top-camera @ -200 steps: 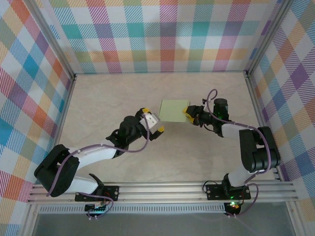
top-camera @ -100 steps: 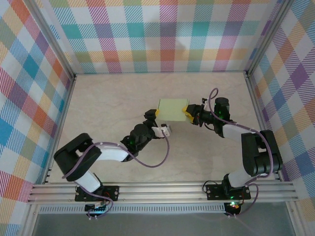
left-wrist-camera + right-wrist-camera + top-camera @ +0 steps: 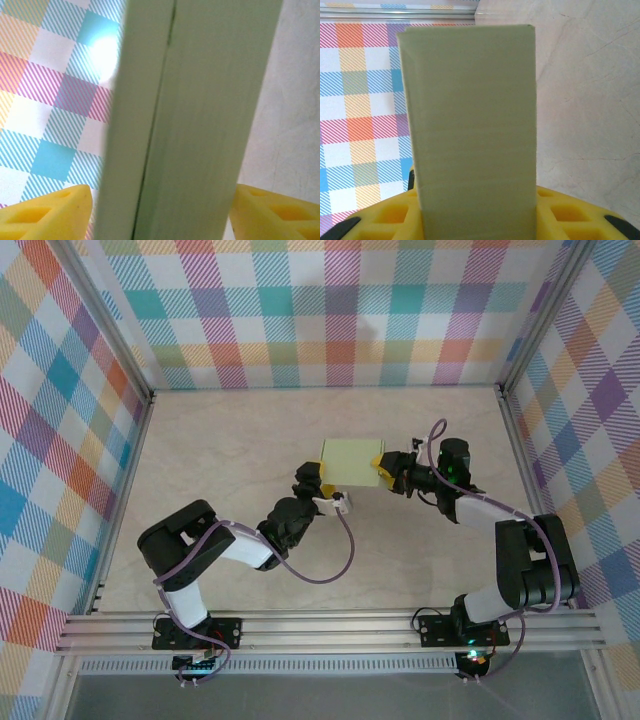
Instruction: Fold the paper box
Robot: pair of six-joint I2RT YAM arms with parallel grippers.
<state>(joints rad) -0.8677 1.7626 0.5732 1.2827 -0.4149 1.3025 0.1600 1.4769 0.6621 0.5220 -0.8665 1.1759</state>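
Observation:
The paper box [image 3: 350, 461] is a pale green rectangular block held off the table between both arms. My right gripper [image 3: 381, 468] is shut on its right end; in the right wrist view the paper box [image 3: 470, 115] rises straight up between the yellow fingers [image 3: 560, 215] of that gripper [image 3: 477, 220]. My left gripper [image 3: 322, 485] has its jaws around the left end. Seen from the left wrist, the paper box [image 3: 200, 125] stands between the yellow fingertips [image 3: 50, 212] of the left gripper [image 3: 163, 215], with one seam running down it and both pads still closing on its sides.
Plaid walls [image 3: 330, 310] enclose the beige table [image 3: 220, 440] on three sides. An aluminium rail [image 3: 330, 625] with both arm bases runs along the near edge. Purple cables loop from each forearm.
The left arm reached forward and right to the box's left end, and its jaws narrowed around the box. The right arm and the box shifted only slightly.

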